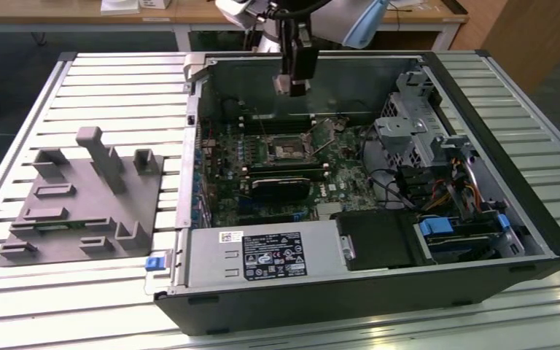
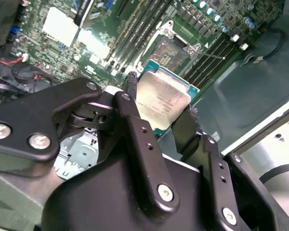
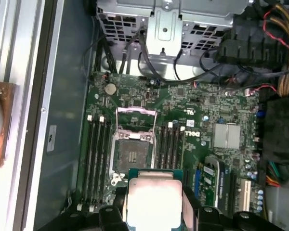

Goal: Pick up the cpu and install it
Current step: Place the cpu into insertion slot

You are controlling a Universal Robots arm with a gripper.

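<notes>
The cpu (image 2: 166, 94) was in the air, pinched flat by two opposite edges between the black fingers (image 2: 131, 84) of the gripper (image 2: 159, 107), with its pale metal lid turned up toward the wrist cameras. The jaws were pressed together on the chip, with no slack visible at either edge.

What mattered was how the chip lay relative to the open CPU socket (image 3: 133, 154) on the green motherboard (image 3: 207, 103). In the first wrist view the socket sat beyond the chip's leading edge and was not covered by it. Its metal load plate (image 3: 135, 118) was swung back and its contact field bare. By my reading, the chip's edges ran close to parallel with the socket frame, so little twist was wanted. The chip is nearly square and has no long axis to speak of.

In the exterior view the gripper hung well above the board, over the far side of the open computer case (image 1: 358, 292), and looked set back from the socket toward the case's rear wall. Memory slots (image 3: 96, 149) flanked the socket on both sides. The grey fixture block (image 1: 76, 197) stood well apart on the slatted table (image 1: 114, 80), at the exterior view's left.
</notes>
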